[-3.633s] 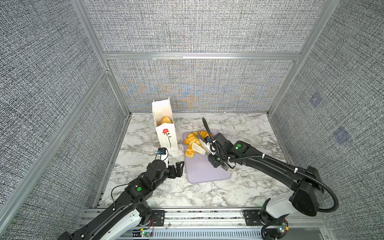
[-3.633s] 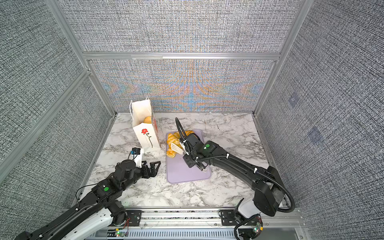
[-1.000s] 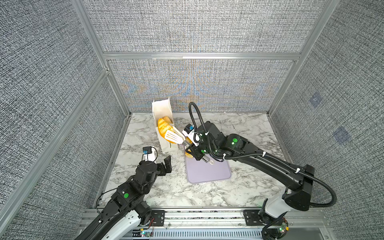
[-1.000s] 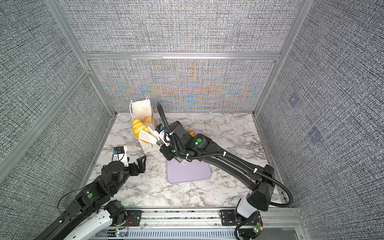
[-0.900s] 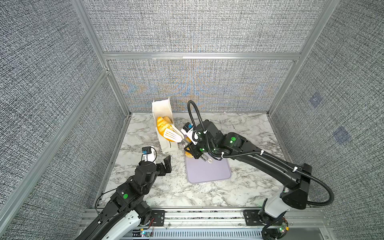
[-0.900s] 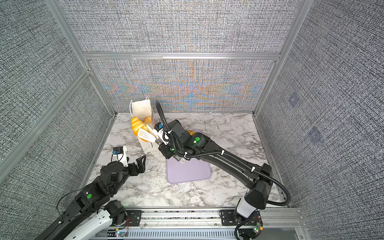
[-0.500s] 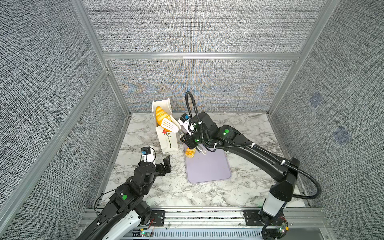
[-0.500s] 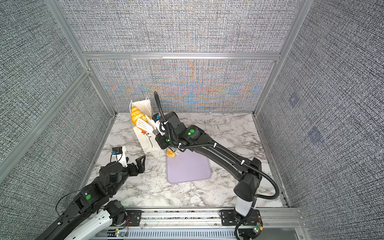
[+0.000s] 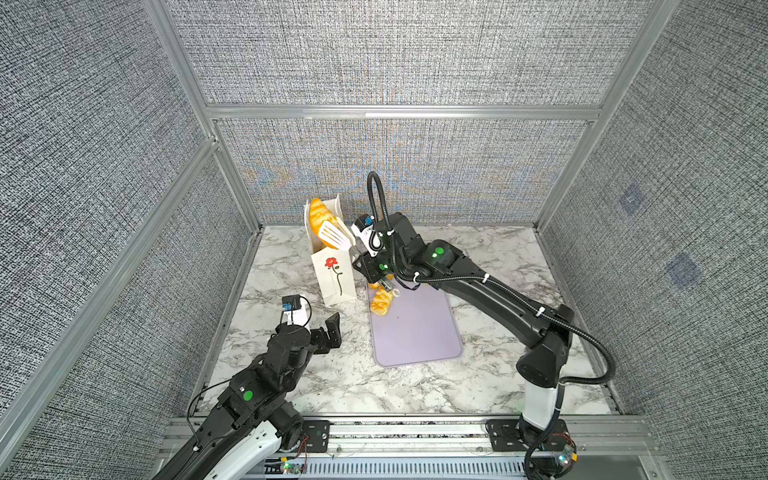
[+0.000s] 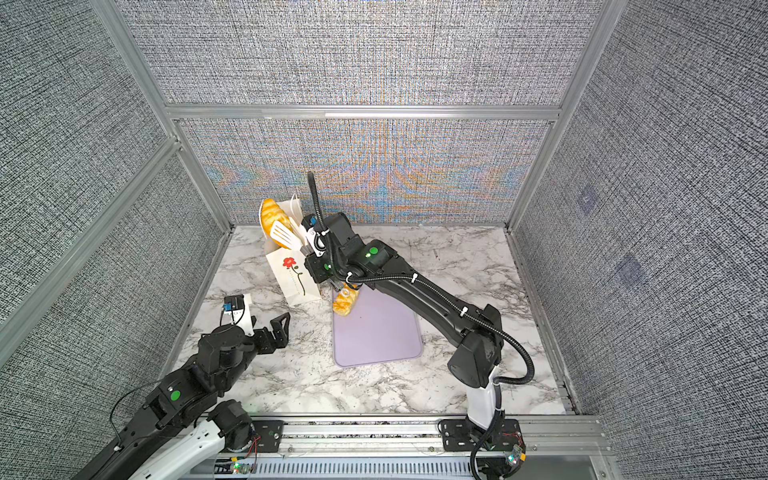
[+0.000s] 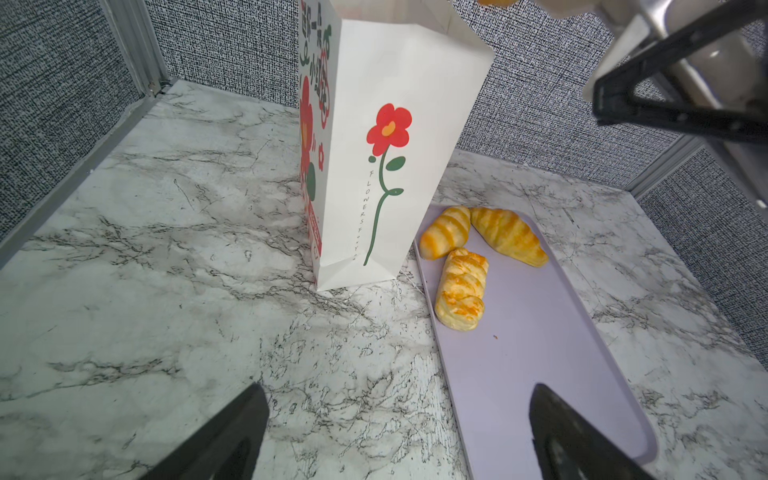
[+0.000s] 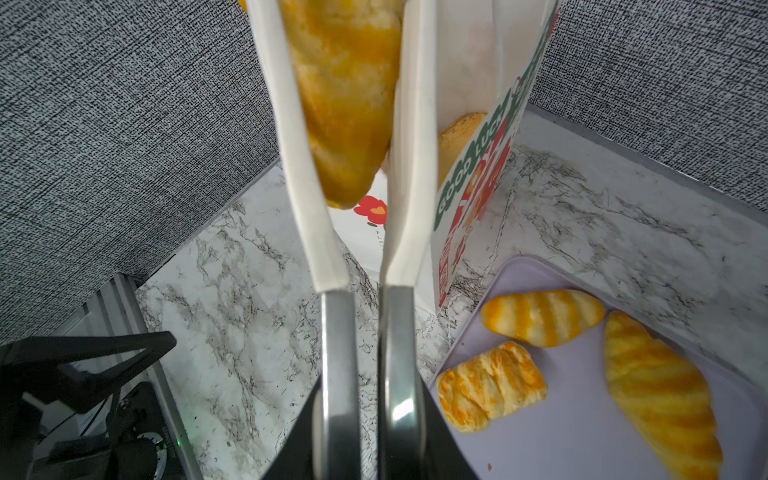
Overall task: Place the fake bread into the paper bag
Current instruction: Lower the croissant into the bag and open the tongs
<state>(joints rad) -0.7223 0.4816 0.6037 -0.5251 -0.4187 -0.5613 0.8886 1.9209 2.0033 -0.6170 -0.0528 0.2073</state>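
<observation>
Tongs clamped in right gripper, pinching a striped roll tilted over the paper bag mouth for the drop; probably not inside yet. Left gripper jaws wide apart, parked clear. Three pastries wait on lilac tray.

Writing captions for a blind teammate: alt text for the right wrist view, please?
The right gripper clamps white tongs that pinch a golden pastry at the open top of the flower-printed paper bag. A striped roll, a braided pastry and a croissant lie on a lilac tray on the marble table.
</observation>
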